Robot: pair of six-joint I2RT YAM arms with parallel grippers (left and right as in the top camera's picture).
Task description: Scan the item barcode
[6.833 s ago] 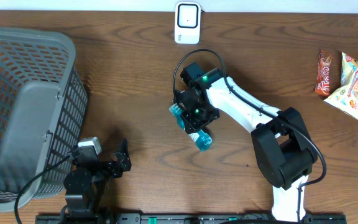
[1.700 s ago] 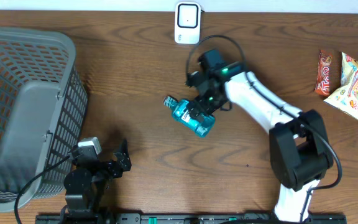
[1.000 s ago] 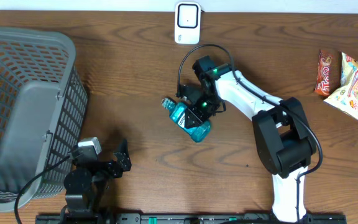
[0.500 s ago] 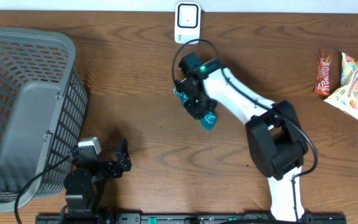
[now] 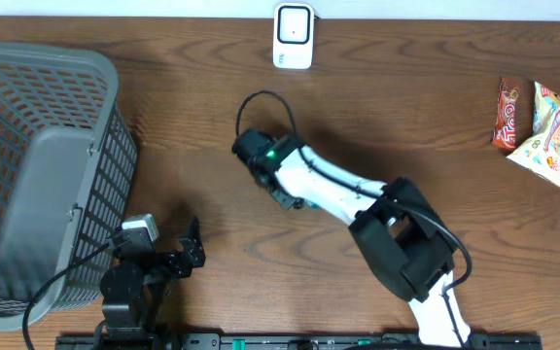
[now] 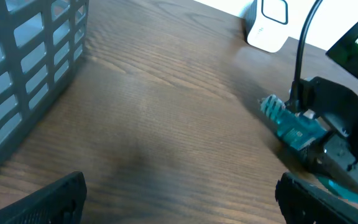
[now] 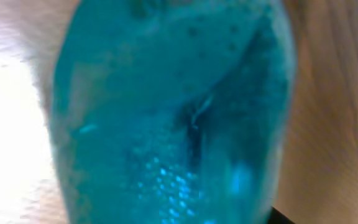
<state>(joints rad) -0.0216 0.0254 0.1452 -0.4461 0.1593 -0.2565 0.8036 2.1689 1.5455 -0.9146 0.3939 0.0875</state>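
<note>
Left wrist view
- blue bottle (image 6: 296,127): seen lying on its side at the right of the frame, its ribbed cap pointed toward the basket side.
- right gripper (image 6: 337,140): its black jaws are closed around the bottle's body.
- left gripper (image 6: 179,190): spread wide, one finger seen in each lower corner, nothing between them.
- scanner (image 6: 271,25): seen standing at the far edge of the table (image 6: 154,112), beyond the bottle.
- basket (image 6: 23,56): its grey lattice wall is seen along the left edge, well apart from the bottle.

Right wrist view
- bottle: the middle of the frame is filled by blurred teal plastic, pressed close to the camera.
- table: a strip of wood grain is seen at the right.

Overhead view
- bottle: held near mid-table, in front of the scanner and almost wholly covered by the right arm; whether it rests on the wood cannot be told.
- left gripper: parked at the near edge beside the basket.
- snack packets (image 5: 542,117): seen heaped at the far right edge.
</note>
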